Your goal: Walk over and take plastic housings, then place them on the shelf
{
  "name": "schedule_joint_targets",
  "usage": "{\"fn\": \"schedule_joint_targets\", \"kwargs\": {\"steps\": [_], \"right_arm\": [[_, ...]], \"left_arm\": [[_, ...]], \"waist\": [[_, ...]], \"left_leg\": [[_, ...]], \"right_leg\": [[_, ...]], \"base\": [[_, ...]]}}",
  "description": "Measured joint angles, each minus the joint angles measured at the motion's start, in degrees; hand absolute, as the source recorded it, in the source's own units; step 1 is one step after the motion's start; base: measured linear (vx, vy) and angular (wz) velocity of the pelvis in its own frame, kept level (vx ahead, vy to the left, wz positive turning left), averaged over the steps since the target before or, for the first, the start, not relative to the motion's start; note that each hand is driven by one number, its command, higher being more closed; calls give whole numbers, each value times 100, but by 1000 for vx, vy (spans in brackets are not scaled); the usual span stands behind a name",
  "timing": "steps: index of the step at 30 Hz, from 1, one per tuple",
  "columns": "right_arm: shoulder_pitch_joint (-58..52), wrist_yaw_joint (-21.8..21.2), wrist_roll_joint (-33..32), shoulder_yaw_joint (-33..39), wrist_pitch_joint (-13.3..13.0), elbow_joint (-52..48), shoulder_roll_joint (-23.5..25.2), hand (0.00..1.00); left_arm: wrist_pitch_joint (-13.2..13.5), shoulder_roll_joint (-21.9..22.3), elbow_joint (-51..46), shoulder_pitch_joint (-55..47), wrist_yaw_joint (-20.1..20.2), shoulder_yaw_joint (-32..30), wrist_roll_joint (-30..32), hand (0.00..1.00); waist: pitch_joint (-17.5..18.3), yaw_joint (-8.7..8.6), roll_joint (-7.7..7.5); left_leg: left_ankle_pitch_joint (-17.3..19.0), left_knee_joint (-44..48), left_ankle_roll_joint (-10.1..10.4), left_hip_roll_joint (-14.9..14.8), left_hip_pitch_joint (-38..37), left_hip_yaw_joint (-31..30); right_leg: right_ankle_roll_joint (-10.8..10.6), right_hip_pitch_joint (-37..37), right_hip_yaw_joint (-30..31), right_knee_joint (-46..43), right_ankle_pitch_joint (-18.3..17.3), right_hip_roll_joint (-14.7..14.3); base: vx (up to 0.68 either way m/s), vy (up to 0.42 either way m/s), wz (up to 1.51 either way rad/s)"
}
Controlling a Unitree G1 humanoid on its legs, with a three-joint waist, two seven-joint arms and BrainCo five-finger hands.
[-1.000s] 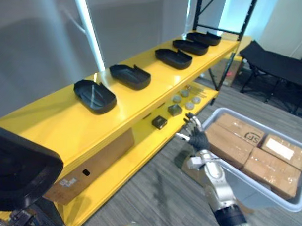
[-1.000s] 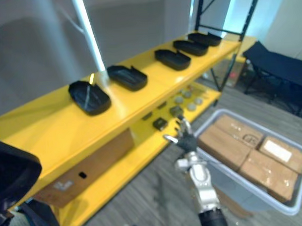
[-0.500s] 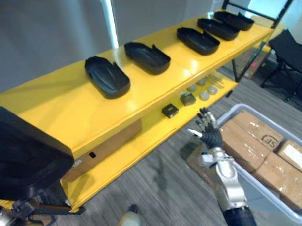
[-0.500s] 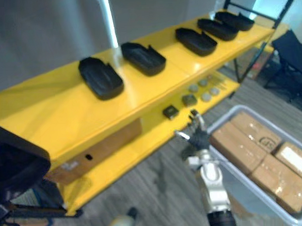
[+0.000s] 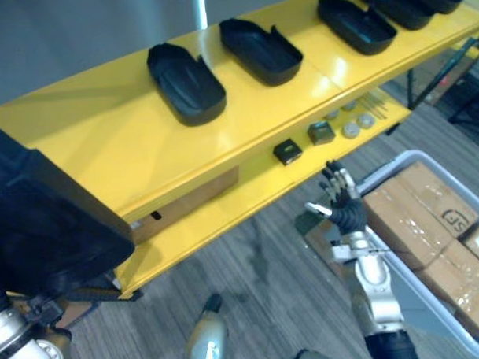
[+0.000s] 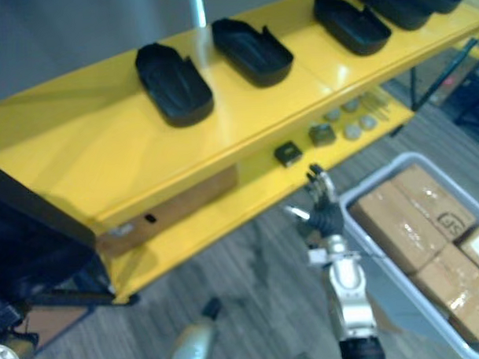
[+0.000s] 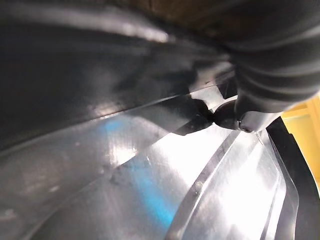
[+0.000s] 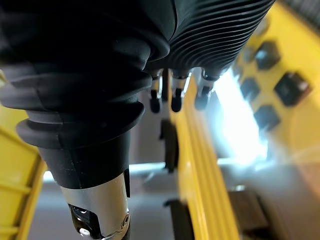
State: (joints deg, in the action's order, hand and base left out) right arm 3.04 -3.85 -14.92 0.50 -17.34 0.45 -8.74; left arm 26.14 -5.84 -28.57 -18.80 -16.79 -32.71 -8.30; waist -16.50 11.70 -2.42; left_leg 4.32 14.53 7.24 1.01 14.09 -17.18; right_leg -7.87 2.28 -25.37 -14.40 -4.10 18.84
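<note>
Carrying a housing (image 5: 45,233) to the shelf (image 5: 97,153)
I am bringing the black housing in by the shelf's left end at the left robot hand (image 7: 280,55), whose grip I cannot tell. The right robot hand (image 5: 344,211) is hanging open and empty before the shelf's lower level, over grey floor (image 5: 267,304). Next, I judge, setting it on the bare yellow top beside the row (image 5: 185,83).

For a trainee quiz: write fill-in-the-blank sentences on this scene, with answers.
Black housings lie on the shelf's ___ level.
The shelf is coloured ___.
The right hand hangs ___, holding nothing.
The bin of boxes stands on the robot's ___ side.
Missing words: top; yellow; open; right.
</note>
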Motion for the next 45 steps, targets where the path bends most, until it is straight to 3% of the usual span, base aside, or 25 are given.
{"fn": "schedule_joint_targets", "kwargs": {"steps": [5, 10, 14, 17, 18, 20, 21, 22, 24, 25, 26, 28, 30, 32, 35, 36, 37, 38, 40, 42, 43, 45], "right_arm": [[11, -139, 13, 2, -193, -20, -40, 0], [187, -44, 375, -115, -260, -18, -81, 0], [547, 307, 510, -215, -268, -2, -57, 0], [672, 599, 506, -204, -271, -5, -37, 0], [667, 733, 503, -185, -268, -3, -33, 0], [472, 998, 512, -29, -257, 2, 31, 0], [241, 1270, 513, 101, -271, -24, 20, 0], [32, 1489, 513, 210, -271, -16, 86, 0], [-61, 1652, 572, 322, -296, 2, 252, 0], [-52, 1649, 583, 370, -321, 5, 288, 0], [-24, 1625, 641, 473, -439, 47, 321, 0], [-3, 1551, 666, 586, -481, 49, 316, 0], [17, 1476, 667, 873, -503, 29, 246, 0], [-24, 1492, 656, 1134, -478, 11, 128, 0], [-126, 1532, 654, 1214, -469, -144, 126, 0], [-394, 1575, 686, 1208, -474, -741, 126, 0], [-486, 1629, 754, 1172, -484, -1029, 141, 0], [-545, 1677, 823, 1222, -513, -1274, 65, 0], [-633, 1842, 901, 1398, -559, -1416, -76, 0], [-628, 2047, 901, 1695, -588, -1340, -252, 0], [-625, 2074, 897, 1809, -606, -1226, -293, 0], [-643, 2157, 888, 1931, -606, -1037, -252, 0]], "left_arm": [[0, -66, 6, 77, -170, 6, 209, 100], [26, -46, 6, 14, -229, -155, 180, 100], [351, -31, -3, 92, -183, -169, 181, 100], [488, -43, -155, 124, -64, -220, 223, 100], [553, -33, -217, 180, -42, -255, 279, 100], [646, -48, -373, 204, 53, -250, 276, 100], [778, -8, -463, 158, 120, -241, 267, 100], [882, -91, -482, 209, 148, -246, 265, 100], [870, -304, -521, 211, 92, -262, 251, 100], [835, -346, -518, 218, 53, -261, 253, 100], [766, -423, -458, 309, -12, -245, 271, 100], [699, -503, -320, 465, -118, -254, 224, 100], [552, -515, -24, 802, -248, -253, 188, 100], [422, -503, 278, 1114, -276, -169, 140, 100], [354, -489, 325, 1175, -268, 84, 135, 100], [354, -483, 251, 1130, -170, 361, 21, 100], [352, -501, 151, 1017, -71, 392, -47, 100], [358, -267, 26, 817, 18, 445, -63, 100], [358, 4, -210, 462, 205, 485, -30, 100], [386, 6, -228, 442, 236, 620, -23, 100], [429, -3, -220, 513, 232, 713, -9, 100], [452, -63, -112, 735, 220, 831, 36, 100]], "waist": [[-17, -4, 25], [-36, 84, 49], [-35, 108, 55], [-21, 138, -1], [-3, 153, -54], [-45, 129, -124], [81, 89, 130], [134, 23, 156], [233, 15, 27], [236, -3, 22], [214, -69, 61], [208, -162, 71], [233, -265, 152], [217, -470, 228], [208, -619, 275], [237, -614, 229], [310, -597, 105], [381, -643, 232], [583, -656, 382], [737, -675, 637], [789, -785, 763], [765, -900, 740]], "left_leg": [[-44, -146, -1, 44, -11, -240], [-384, -414, 26, -77, -116, -133], [-400, -417, 21, -60, -260, -134], [-320, -348, 18, 49, -274, -117], [-262, -157, 37, 157, -151, -125], [35, 681, -293, 294, 33, 325], [481, 996, -477, 251, -10, 484], [563, 1111, -445, 213, -26, 474], [597, 988, -494, 160, -121, 527], [596, 948, -536, 119, -160, 508], [600, 879, -662, 19, -275, 513], [603, 752, -666, -71, -405, 503], [632, 695, -626, -181, -436, 466], [719, 738, -498, -208, -441, 183], [865, 838, -331, -251, -512, -146], [1095, 980, -87, -296, -594, -388], [1199, 997, 43, -287, -616, -413], [1258, 936, 132, -582, -686, -429], [1043, 640, 125, -1052, -707, -41], [768, 389, 167, -1226, -721, 704], [602, 118, 253, -1285, -816, 1200], [251, -384, 376, -1344, -918, 1485]], "right_leg": [[-7, 314, -163, 126, -6, -63], [-8, 417, -167, 117, -6, -102], [-16, 587, -172, 161, -13, -95], [-2, 747, -263, 287, -318, -31], [-100, 781, -321, 323, -603, 40], [-37, 953, -424, 375, -575, 124], [373, 961, -363, -33, -473, -11], [481, 519, 107, -966, -327, 115], [410, -55, 953, -1739, 144, 119], [419, -183, 1080, -1914, 289, 105], [417, -418, 1395, -2181, -204, -9], [335, -588, 1523, -1982, -667, -215], [357, -898, 1913, -1280, -785, -560], [274, -1133, 2714, -646, -676, -835], [256, -1122, 3132, -496, -596, -968], [200, -1009, 3171, -490, -568, -990], [131, -949, 3119, -494, -538, -955], [-123, -899, 2788, -780, -646, -1069], [86, -995, 2481, -922, -795, -1203], [138, -948, 2156, -861, -810, -1178], [143, -900, 1898, -818, -809, -1169], [148, -850, 1670, -781, -807, -1122]], "base": [[-55, -26, 38], [-35, -38, 27], [-56, -19, 0], [-75, -33, 5], [-79, -19, 24], [-44, 51, 24], [34, 130, 31], [29, 135, 27], [52, 135, -6], [155, 94, -28], [135, 54, -21], [112, 26, -17], [97, -43, 3], [90, -126, 52], [144, -299, 76], [183, -438, 73], [207, -572, 114], [116, -403, 80], [163, -420, 67], [251, -354, 86], [230, -248, 111], [108, -120, 78]]}}
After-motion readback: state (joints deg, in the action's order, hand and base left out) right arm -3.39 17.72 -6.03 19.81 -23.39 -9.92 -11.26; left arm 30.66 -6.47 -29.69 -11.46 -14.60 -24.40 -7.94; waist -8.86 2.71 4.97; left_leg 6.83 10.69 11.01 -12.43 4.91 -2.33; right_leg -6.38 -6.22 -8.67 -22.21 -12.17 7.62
